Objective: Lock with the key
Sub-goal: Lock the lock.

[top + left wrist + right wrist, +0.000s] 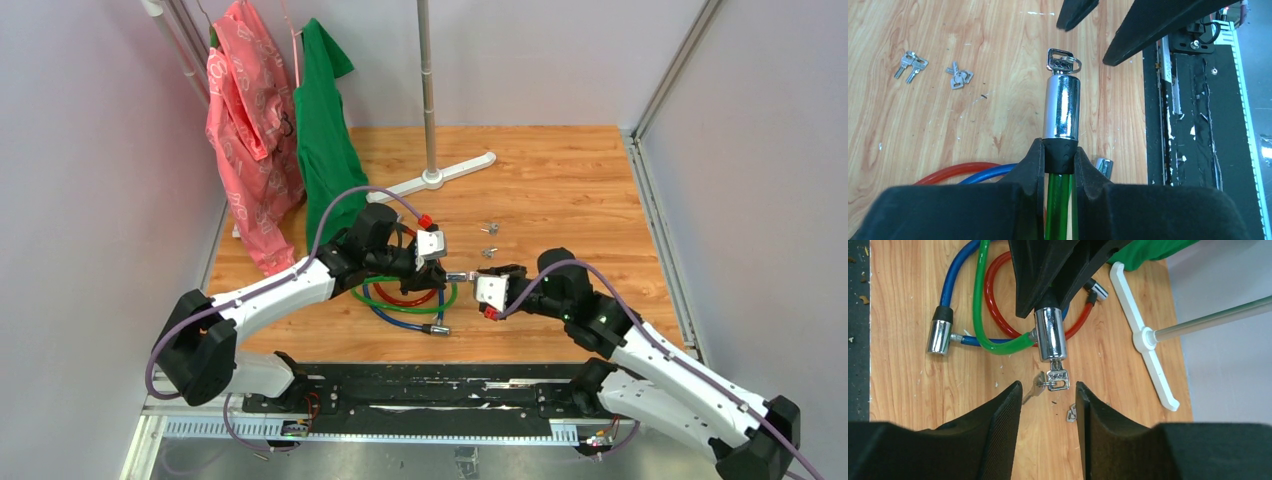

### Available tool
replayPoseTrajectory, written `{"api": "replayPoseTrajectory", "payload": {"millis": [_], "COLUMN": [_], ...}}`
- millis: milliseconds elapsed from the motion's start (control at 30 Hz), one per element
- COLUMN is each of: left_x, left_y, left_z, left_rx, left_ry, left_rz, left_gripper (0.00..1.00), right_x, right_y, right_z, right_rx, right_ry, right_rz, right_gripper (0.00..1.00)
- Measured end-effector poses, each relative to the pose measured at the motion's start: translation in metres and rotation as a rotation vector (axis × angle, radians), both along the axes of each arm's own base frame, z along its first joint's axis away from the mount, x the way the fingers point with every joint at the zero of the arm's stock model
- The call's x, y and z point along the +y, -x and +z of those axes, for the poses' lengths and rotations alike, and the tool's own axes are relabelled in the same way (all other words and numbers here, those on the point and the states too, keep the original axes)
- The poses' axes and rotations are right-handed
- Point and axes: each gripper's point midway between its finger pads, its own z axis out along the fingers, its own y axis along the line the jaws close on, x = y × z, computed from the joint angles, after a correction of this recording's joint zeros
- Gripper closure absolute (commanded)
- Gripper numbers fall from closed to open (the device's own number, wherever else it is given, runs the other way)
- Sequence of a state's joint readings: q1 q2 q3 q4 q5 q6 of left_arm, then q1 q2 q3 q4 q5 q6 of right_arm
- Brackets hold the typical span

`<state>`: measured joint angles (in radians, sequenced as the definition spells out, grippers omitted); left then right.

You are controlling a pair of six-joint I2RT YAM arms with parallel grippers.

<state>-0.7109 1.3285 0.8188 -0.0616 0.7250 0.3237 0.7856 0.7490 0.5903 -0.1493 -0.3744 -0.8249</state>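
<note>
left jaws clamp green cable lock (1061, 110), key (1060, 61) in its end; right jaws apart, near key.

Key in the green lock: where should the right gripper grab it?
Pinch the flat head of the key, the only part outside the chrome cylinder. Come end-on along the cylinder's axis with the right gripper, probably rolled to close on the broad faces.
</note>
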Motion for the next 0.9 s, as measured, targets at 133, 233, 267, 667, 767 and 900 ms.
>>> {"api": "replayPoseTrajectory", "payload": {"millis": [133,233,267,667,767,900], "left_x": [0.000,0.000,0.000,0.000,-0.001,-0.001], "left_y": [0.000,-0.001,-0.001,-0.002,-0.002,-0.003], "left_z": [0.000,0.000,0.000,0.001,0.001,0.002], "left_rx": [-0.008,-0.009,-0.009,-0.014,-0.011,-0.008], "left_ry": [0.000,0.000,0.000,0.002,0.003,0.006], "left_rz": [-0.003,-0.003,-0.003,0.001,0.003,0.011], "left_gripper": [1.00,1.00,1.00,1.00,1.00,1.00], "right_x": [-0.009,-0.012,-0.012,0.024,0.030,0.029], "right_y": [0.007,0.010,0.012,0.032,0.022,0.004], "right_z": [0.004,0.004,0.003,-0.055,-0.052,-0.052], "right_rx": [-0.002,0.033,0.063,0.473,0.447,0.407], "right_ry": [-0.010,-0.025,-0.040,-0.395,-0.448,-0.528], "right_rz": [-0.011,-0.033,-0.048,-0.220,-0.272,-0.357], "right_gripper": [0.46,0.47,0.50,0.70,0.63,0.58]}}
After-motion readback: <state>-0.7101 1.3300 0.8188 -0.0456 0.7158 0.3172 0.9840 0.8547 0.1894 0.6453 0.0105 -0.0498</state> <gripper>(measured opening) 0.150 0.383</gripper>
